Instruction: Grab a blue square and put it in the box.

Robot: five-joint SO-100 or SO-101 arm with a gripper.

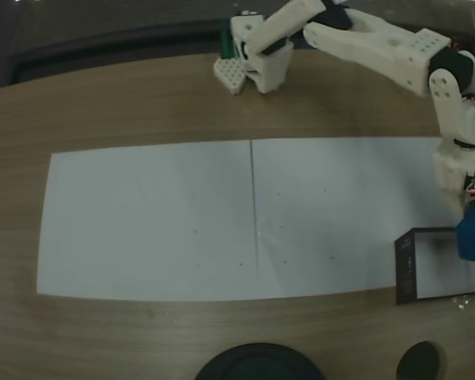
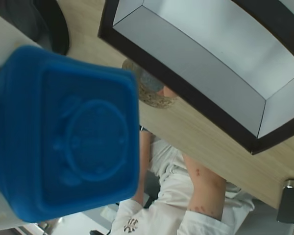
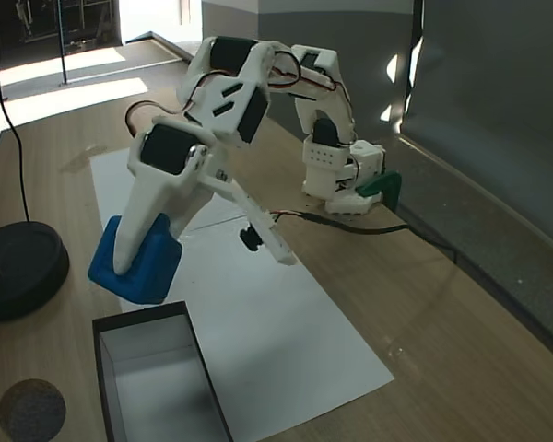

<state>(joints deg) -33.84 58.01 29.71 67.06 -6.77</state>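
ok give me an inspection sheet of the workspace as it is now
surface: wooden table with white paper sheets laid across it
job's things: blue square held off the table, just short of the box; box floor bare
clutter: black round base and a small dark disc near the box
pincer: pincer shut on the blue square
cables: dark cable runs from the arm base across the table; another thin black one goes to the round base
surroundings: a person in white clothes beyond the table edge in the wrist view
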